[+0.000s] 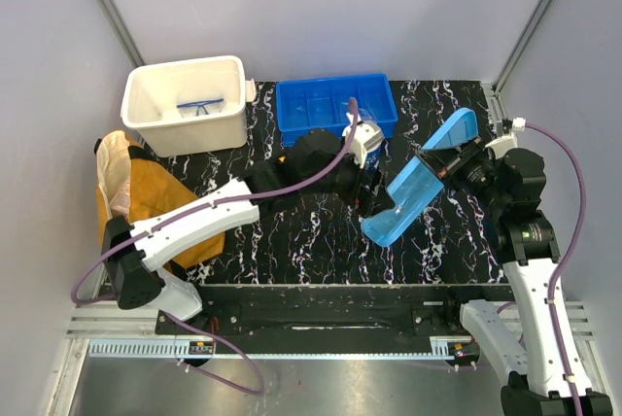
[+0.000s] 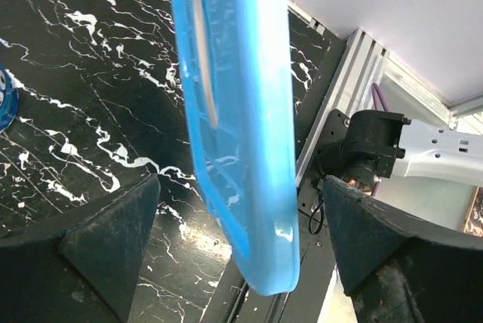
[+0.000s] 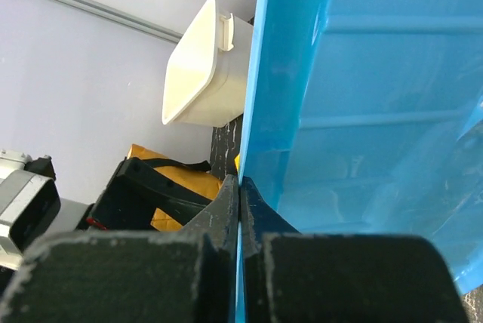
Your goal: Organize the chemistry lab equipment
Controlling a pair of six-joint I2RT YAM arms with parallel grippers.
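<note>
Bag (image 1: 131, 192), tan-yellow, lies at the left edge of the black marbled table (image 1: 321, 251). Behind it stands a white bin (image 1: 185, 129) containing the blue-rimmed goggles (image 1: 201, 105). A dark blue compartment tray (image 1: 335, 105) sits just right of the bin. At centre, the left gripper (image 2: 241, 217) is spread wide. Its fingers (image 2: 113, 247) flank the lower end of a tilted light-blue plastic tray (image 1: 418, 188), with a gap on each side. The right gripper (image 3: 240, 210) is clamped tight on that tray's edge.
</note>
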